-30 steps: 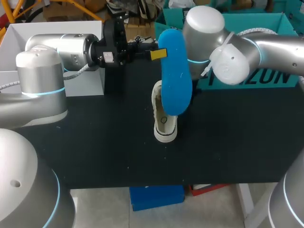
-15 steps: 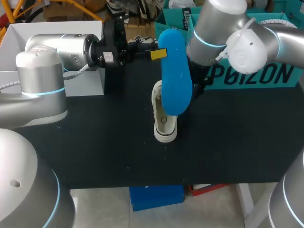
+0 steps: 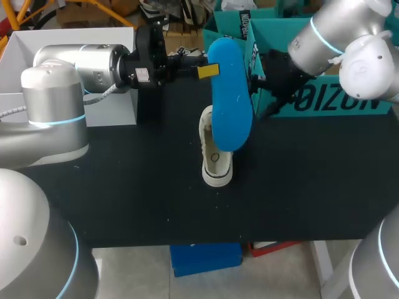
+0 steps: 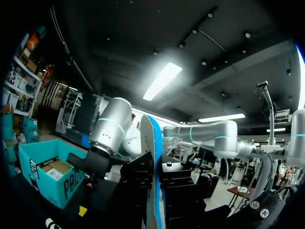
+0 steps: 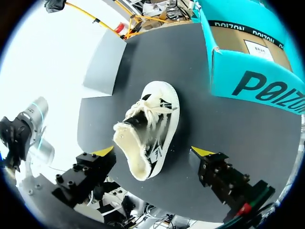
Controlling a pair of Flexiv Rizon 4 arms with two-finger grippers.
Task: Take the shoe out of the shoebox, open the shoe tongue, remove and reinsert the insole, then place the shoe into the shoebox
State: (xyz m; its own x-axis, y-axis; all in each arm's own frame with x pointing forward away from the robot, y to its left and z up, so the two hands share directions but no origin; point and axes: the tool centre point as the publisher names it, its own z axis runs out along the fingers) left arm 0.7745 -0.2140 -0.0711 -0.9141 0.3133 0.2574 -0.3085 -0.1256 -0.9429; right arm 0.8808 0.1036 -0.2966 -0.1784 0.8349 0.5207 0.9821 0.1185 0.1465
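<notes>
Clamped in the left end effector [image 3: 206, 70]: one end of the blue insole [image 3: 230, 103], hung edge-up above the black surface [image 3: 124, 187]. On the right end effector [image 5: 152, 151]: fingers spread wide, gripping nothing, poised over the white shoe [image 5: 148, 128]. Shoe resting on its sole, outside the teal shoebox [image 5: 252, 88] and near it.

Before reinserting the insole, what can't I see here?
Head view: the insole covers much of the shoe.
Left wrist view: insole edge-on only; shoe mostly out of frame.
Right wrist view: the laces hide the shoe's inside toward the toe; the shoebox is cut off by the rim.
</notes>
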